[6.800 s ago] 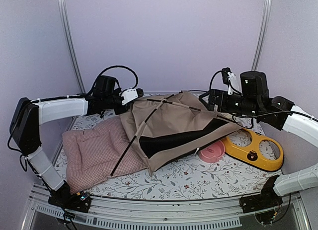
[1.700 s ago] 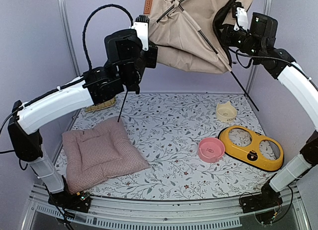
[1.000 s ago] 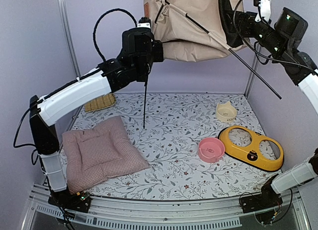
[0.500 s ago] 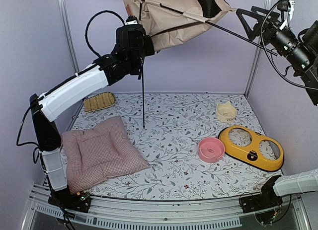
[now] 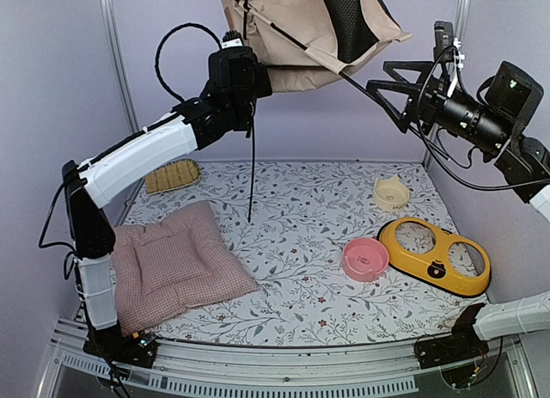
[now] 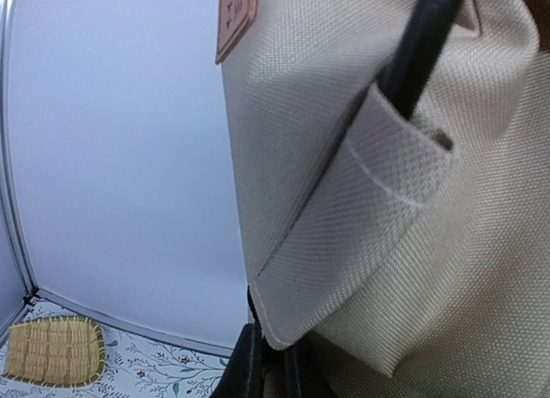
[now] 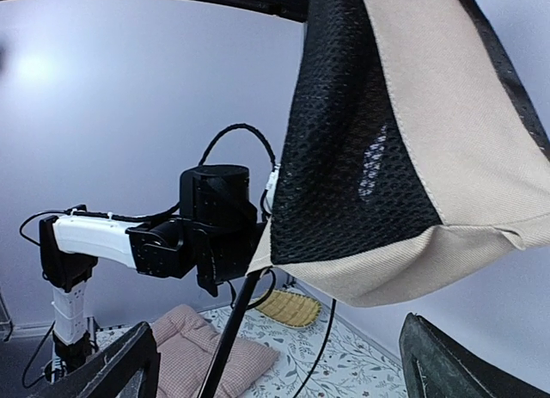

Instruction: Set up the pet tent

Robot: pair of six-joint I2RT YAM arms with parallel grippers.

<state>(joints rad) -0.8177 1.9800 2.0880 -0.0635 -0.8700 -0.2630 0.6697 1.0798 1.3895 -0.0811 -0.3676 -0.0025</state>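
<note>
- Top view: my left gripper (image 5: 245,78) is clenched on the pet tent (image 5: 288,33), holding it high above the cushion (image 5: 176,265) so it can unfold, I judge; right gripper (image 5: 384,78) released, high right of the cushion.
- Left wrist: fingers (image 6: 245,372) pinch the beige hem, probably.
- Right wrist: jaws gaping, nothing held; black mesh above.

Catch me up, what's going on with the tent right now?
The left gripper is shut on a fabric edge of the pet tent, holding it bunched high above the table, not yet stood up. One thin black pole hangs straight down from it toward the table. The right gripper is wide open beside the tent's right side and holds nothing. The pink cushion lies flat on the table below, untouched.
</note>
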